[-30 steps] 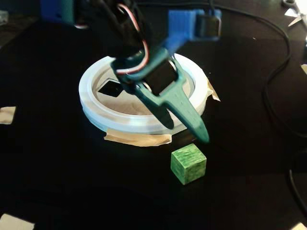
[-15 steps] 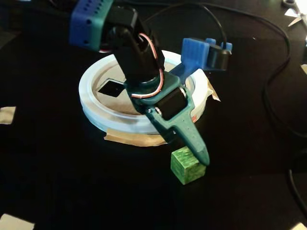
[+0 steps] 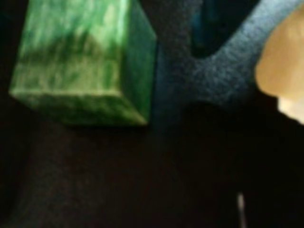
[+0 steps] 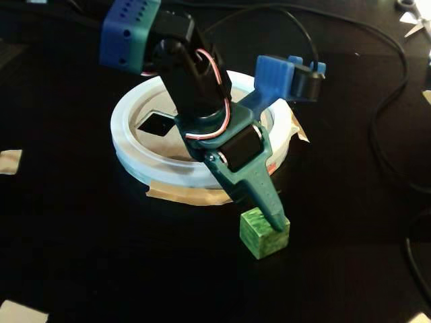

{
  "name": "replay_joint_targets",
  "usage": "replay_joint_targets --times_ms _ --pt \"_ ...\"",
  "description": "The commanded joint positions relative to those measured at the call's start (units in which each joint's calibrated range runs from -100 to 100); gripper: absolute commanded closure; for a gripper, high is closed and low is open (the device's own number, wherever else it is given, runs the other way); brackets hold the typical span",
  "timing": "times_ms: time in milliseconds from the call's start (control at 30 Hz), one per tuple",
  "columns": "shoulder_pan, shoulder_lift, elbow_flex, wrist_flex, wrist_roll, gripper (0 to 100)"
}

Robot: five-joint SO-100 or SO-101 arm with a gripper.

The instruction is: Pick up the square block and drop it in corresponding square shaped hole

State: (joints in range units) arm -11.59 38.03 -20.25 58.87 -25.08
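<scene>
The square block is a green marbled cube (image 4: 264, 235) resting on the black table in front of the white round sorter lid (image 4: 131, 145). A dark square hole shows in the left part of that lid. My gripper (image 4: 275, 217) hangs over the cube, and its teal finger (image 4: 259, 192) has its tip at the cube's top right edge. No second finger shows. In the wrist view the cube (image 3: 80, 61) fills the upper left, with a dark textured finger (image 3: 190, 71) just to its right. I cannot see whether the jaws are open or shut.
Beige tape (image 4: 182, 195) holds the lid to the table, and a beige patch (image 3: 282, 61) shows at the right in the wrist view. Black cables (image 4: 377, 141) run along the right side. Paper scraps (image 4: 10, 161) lie at the left edge.
</scene>
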Motion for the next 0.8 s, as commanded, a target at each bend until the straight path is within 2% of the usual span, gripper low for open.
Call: replay_joint_targets --times_ms 0,367,767 --pt "-0.9 -0.9 -5.25 -0.62 -0.44 51" --pt "-0.9 1.25 -5.16 -0.62 -0.44 50" --pt "-1.02 0.44 -5.25 -0.52 -0.44 52"
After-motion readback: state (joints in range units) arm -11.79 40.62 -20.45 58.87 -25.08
